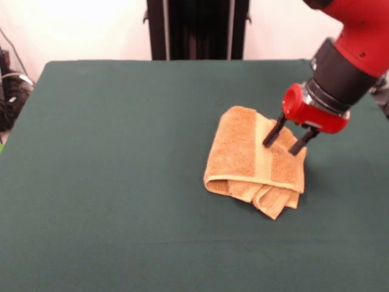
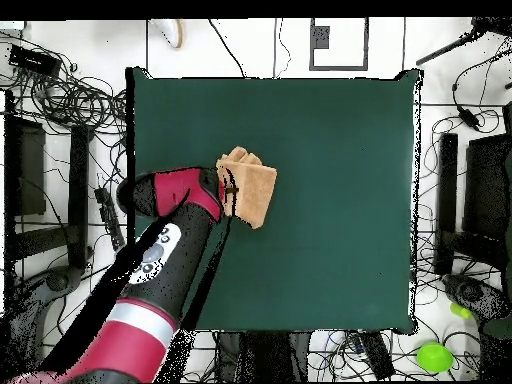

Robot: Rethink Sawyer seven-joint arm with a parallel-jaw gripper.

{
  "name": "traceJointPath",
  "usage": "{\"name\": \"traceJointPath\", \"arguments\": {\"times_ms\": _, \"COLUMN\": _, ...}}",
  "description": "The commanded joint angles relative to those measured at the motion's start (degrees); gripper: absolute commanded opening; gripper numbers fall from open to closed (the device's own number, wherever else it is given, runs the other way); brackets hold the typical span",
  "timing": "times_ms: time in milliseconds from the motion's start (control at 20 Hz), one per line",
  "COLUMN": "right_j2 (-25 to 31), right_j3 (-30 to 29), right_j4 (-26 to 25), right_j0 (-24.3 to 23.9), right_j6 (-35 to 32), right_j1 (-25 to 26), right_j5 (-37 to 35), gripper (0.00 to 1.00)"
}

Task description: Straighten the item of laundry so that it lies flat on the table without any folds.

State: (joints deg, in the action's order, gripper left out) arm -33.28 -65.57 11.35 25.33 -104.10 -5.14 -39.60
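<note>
Here the folded towel (image 1: 255,161) lies under the parted jaws.

1. No text, brand, number or sign can be read in either view.
2. The arm (image 2: 150,265) carries a white patch with dark marks on its upper side in the overhead view; the marks are too small and blurred to make out as letters or figures.
3. The towel (image 1: 255,161) shows a paler woven band but no writing.
4. The table (image 1: 121,182) bears no markings.
</note>
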Motion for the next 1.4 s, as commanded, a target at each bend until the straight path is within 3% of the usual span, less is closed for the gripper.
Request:
{"name": "traceJointPath", "arguments": {"times_ms": 50, "right_j2": -4.19, "right_j3": 14.33, "right_j4": 3.92, "right_j0": 2.16, "right_j6": -24.56, "right_j1": 11.55, "right_j5": -5.3, "gripper": 1.0}}
{"name": "traceJointPath", "arguments": {"times_ms": 250, "right_j2": -6.13, "right_j3": 18.22, "right_j4": 4.45, "right_j0": 2.37, "right_j6": -28.17, "right_j1": 15.26, "right_j5": -6.15, "gripper": 1.0}}
{"name": "traceJointPath", "arguments": {"times_ms": 600, "right_j2": -5.91, "right_j3": 22.29, "right_j4": 6.01, "right_j0": 2.28, "right_j6": -32.29, "right_j1": 16.42, "right_j5": -10.33, "gripper": 1.0}}
{"name": "traceJointPath", "arguments": {"times_ms": 850, "right_j2": -6.01, "right_j3": 25.12, "right_j4": 6.29, "right_j0": 2.1, "right_j6": -33.02, "right_j1": 16.57, "right_j5": -14.79, "gripper": 1.0}}
{"name": "traceJointPath", "arguments": {"times_ms": 1200, "right_j2": -8.2, "right_j3": 27.34, "right_j4": 3.54, "right_j0": 2.43, "right_j6": -33.07, "right_j1": 19.44, "right_j5": -14.22, "gripper": 1.0}}
{"name": "traceJointPath", "arguments": {"times_ms": 1400, "right_j2": -6.82, "right_j3": 26.84, "right_j4": 5.18, "right_j0": 2.19, "right_j6": -33.89, "right_j1": 18.27, "right_j5": -14.67, "gripper": 1.0}}
